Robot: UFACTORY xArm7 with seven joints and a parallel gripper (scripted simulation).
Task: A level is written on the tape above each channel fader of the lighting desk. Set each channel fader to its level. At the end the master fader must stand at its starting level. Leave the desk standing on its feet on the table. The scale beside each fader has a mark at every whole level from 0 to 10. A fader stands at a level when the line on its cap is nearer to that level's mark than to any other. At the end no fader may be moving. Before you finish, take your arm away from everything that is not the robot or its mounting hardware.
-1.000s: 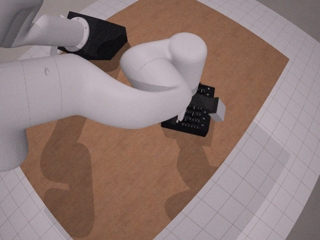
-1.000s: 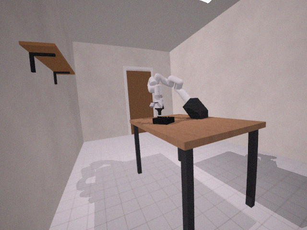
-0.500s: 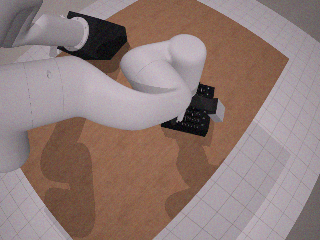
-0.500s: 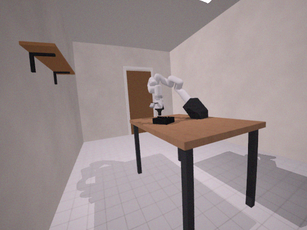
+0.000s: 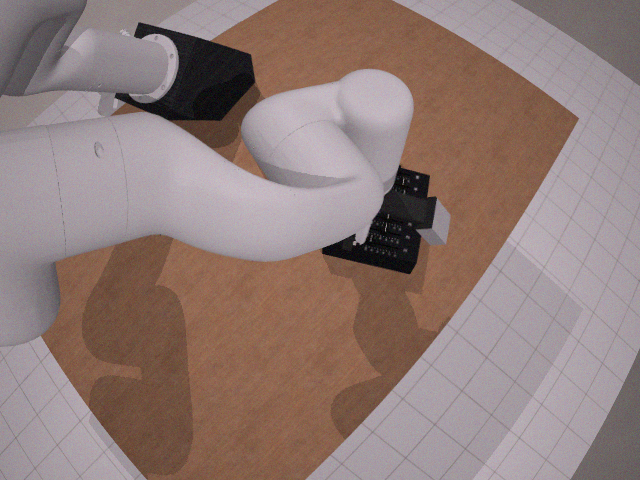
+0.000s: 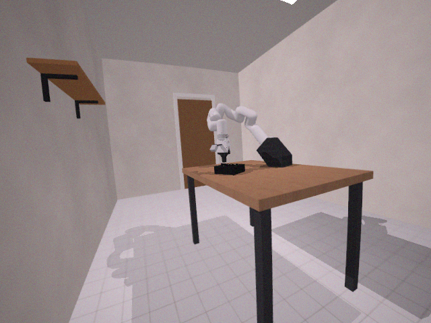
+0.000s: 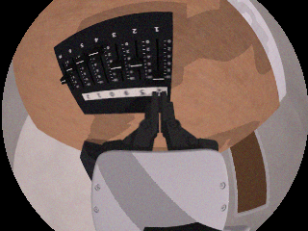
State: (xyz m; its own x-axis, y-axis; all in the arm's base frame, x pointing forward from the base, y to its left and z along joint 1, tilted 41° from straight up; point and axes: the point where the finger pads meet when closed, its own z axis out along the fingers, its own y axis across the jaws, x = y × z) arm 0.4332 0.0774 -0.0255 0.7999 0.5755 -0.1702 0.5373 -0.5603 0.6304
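The black lighting desk [image 7: 95, 45] [image 5: 400, 258] [image 6: 228, 169] stands flat on the wooden table [image 7: 212, 77] [image 5: 258, 335] [image 6: 278, 184]. In the wrist view it has several faders side by side, their caps at different heights, and a pale tape strip [image 7: 118, 94] along its near edge. My gripper [image 7: 159, 100] [image 6: 223, 159] is shut and empty. Its fingertips point down at the right end of the tape strip, just beside the cap of the rightmost fader [image 7: 158, 80], which sits close to the tape end. In the top view the arm hides part of the desk.
The black base block [image 5: 206, 77] [image 6: 275, 153] of the arm stands at the back of the table. The desk lies near one table edge, with the tiled floor [image 5: 516, 335] beyond. A wall shelf [image 6: 66, 79] and a door [image 6: 194, 132] are far off.
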